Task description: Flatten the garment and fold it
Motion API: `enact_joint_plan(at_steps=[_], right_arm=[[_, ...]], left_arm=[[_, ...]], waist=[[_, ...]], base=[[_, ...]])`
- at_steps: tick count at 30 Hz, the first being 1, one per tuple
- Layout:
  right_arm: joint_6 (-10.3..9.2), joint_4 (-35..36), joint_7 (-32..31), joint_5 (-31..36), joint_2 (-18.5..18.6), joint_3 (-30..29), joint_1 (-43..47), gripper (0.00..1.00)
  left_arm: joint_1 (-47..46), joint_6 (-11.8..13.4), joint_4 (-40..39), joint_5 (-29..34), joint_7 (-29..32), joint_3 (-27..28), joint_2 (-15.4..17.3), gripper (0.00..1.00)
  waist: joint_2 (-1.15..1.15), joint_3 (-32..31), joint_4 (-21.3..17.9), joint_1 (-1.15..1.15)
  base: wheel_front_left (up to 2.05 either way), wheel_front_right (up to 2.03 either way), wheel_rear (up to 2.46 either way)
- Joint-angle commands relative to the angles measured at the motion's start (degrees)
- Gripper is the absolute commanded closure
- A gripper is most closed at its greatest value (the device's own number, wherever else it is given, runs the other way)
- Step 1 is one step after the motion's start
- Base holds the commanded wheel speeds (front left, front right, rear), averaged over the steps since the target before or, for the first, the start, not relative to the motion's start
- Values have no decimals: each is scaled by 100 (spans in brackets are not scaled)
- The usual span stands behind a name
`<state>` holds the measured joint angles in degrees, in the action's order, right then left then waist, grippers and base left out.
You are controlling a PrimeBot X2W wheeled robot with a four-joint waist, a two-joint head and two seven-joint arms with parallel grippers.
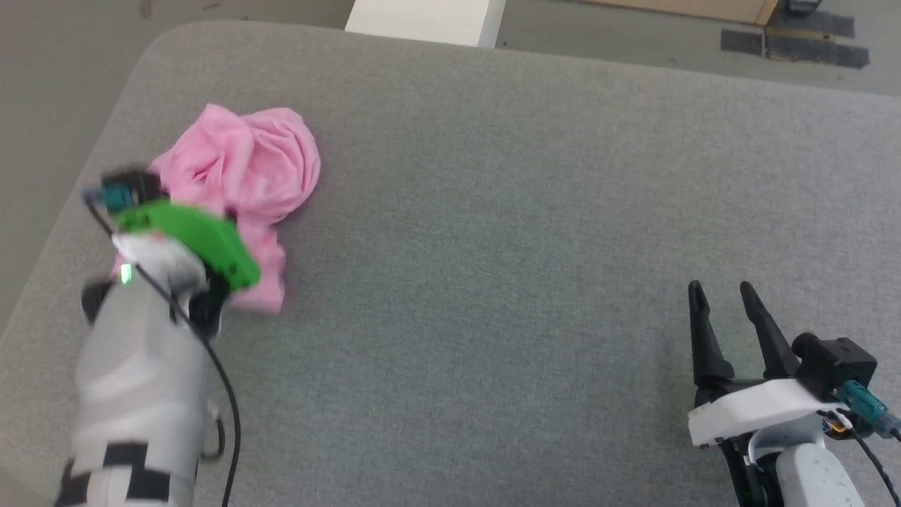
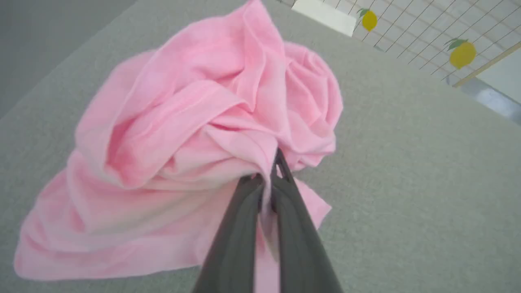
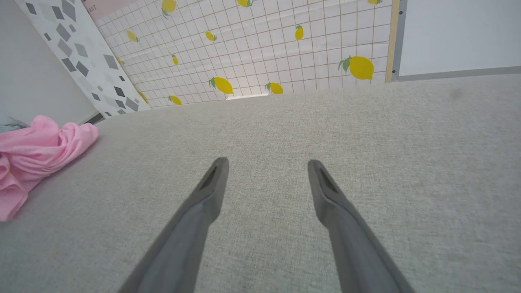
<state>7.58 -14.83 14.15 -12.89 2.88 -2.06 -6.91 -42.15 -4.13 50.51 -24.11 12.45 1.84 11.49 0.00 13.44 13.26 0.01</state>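
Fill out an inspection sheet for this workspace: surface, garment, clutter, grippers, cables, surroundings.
Surface: grey fabric pad, rounded corner at far left.
Job's things: pink garment, crumpled in a heap near the pad's left edge, not yet flattened.
Clutter: nothing seen.
Grippers: left gripper shut on a fold of the garment; right gripper open, apart from the garment.
Cables: black cable behind the left gripper; thin wires behind the right gripper.
Surroundings: lemon-patterned tiled wall, white block, dark tape on the floor.

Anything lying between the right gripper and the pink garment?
No. In the head view, bare grey fabric surface runs from the right gripper to the garment.
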Motion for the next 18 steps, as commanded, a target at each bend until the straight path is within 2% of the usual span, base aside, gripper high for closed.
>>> enact_joint_plan(at_steps=[1,6,10,13,18], right_arm=[[-9,-38,45,-78,-1,23,-94,0],[-9,-182,72,-254,-1,106,-52,0],[-9,-240,81,-389,-1,116,14,0],[-9,-200,83,-437,-1,91,60,0],[-9,-116,84,-489,-1,-13,139,0]], left_arm=[[-322,-92,-206,16,-148,-78,-42,100],[-722,-293,-937,-88,-211,-494,-246,100],[-663,-331,-1807,-559,208,-1103,-527,100],[-333,-333,-2621,-1158,713,-1814,-638,100],[558,-335,-3367,-1714,1284,-2831,-694,100]], waist=[[0,-162,-15,-1],[0,-458,-224,-1],[0,-621,-516,-1],[0,-661,-801,-1],[0,-613,-1298,-1]], base=[[0,0,0],[0,0,0],[0,0,0],[0,0,0],[0,0,0]])
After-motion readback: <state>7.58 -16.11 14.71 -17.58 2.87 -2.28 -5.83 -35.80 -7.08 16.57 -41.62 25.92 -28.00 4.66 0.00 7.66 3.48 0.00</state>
